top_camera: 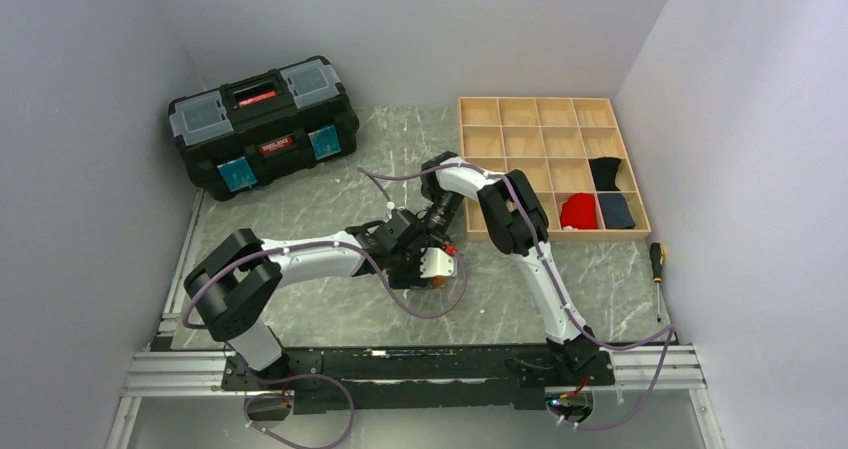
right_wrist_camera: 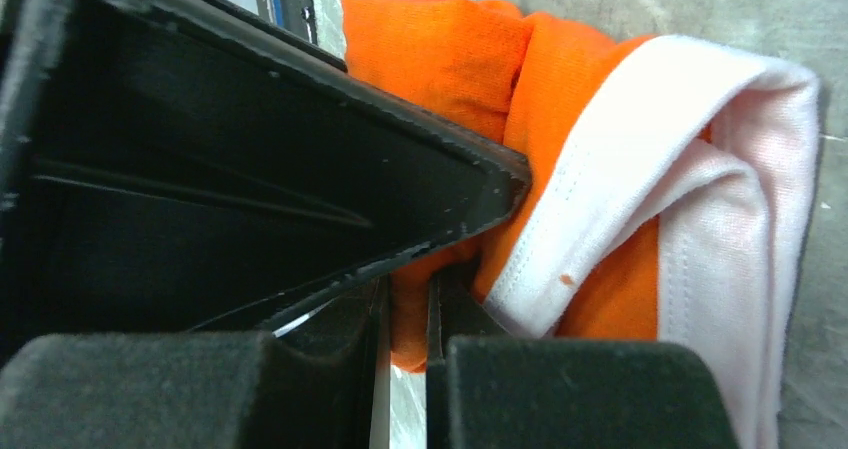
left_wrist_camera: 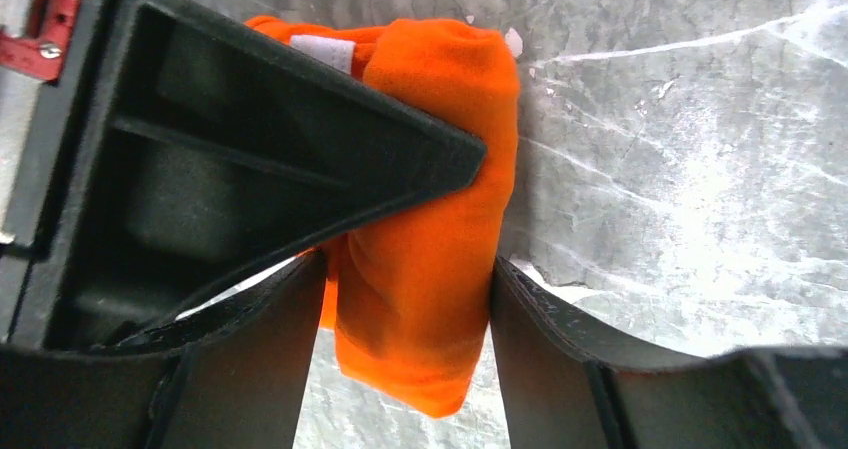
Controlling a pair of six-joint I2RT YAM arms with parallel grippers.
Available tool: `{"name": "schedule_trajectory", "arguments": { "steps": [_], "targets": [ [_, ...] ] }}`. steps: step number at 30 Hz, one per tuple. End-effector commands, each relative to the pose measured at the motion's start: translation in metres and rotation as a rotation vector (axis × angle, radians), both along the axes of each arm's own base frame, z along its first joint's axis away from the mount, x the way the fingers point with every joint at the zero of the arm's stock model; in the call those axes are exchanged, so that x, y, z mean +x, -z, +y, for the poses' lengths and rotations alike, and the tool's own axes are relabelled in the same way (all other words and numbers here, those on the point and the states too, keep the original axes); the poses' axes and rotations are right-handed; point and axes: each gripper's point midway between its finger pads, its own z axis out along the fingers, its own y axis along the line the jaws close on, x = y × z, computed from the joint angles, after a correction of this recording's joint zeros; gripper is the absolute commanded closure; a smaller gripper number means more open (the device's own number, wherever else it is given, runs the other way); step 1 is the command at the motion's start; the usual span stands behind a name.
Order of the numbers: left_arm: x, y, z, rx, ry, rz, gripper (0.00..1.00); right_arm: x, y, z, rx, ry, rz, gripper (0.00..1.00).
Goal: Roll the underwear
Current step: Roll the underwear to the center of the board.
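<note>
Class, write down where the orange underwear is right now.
The underwear sits at the middle of the table, gripped by the right hand, with the left hand closing around it, just near-left of the wooden tray in the overhead view.

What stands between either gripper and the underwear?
Nothing visible. The left gripper is closing around the rolled underwear, which lies on the table. The right gripper pinches a fold of it.

Robot lab test cell, plain white walls, marbled table, aluminium rail in front, black toolbox, screwdriver, wooden grid tray.
</note>
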Motion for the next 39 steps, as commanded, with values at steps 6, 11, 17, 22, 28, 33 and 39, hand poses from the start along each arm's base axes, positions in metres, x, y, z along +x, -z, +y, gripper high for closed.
{"name": "schedule_trajectory", "arguments": {
  "steps": [6, 11, 17, 22, 28, 33, 39],
  "targets": [
    [-0.008, 0.004, -0.011, -0.010, 0.025, 0.070, 0.46, 0.003, 0.047, -0.011, -0.026, -0.113, -0.100, 0.98],
    [-0.015, 0.008, -0.013, -0.014, 0.032, 0.127, 0.69, 0.003, 0.048, -0.012, -0.032, -0.110, -0.099, 0.95],
    [-0.021, 0.013, -0.016, -0.001, 0.043, 0.175, 0.88, 0.006, 0.044, -0.011, -0.031, -0.101, -0.118, 0.91],
    [-0.029, 0.016, -0.019, -0.005, 0.040, 0.241, 0.94, 0.008, 0.042, -0.011, -0.032, -0.097, -0.127, 0.89],
    [-0.042, 0.018, -0.022, -0.033, -0.002, 0.327, 1.00, 0.009, 0.040, -0.012, -0.038, -0.100, -0.139, 0.87],
    [-0.045, 0.029, -0.025, -0.047, -0.036, 0.359, 1.00, 0.008, 0.043, -0.018, -0.061, -0.114, -0.140, 0.87],
    [-0.044, 0.036, -0.032, -0.072, -0.078, 0.390, 1.00, 0.007, 0.044, -0.025, -0.092, -0.135, -0.142, 0.87]
  ]
}}
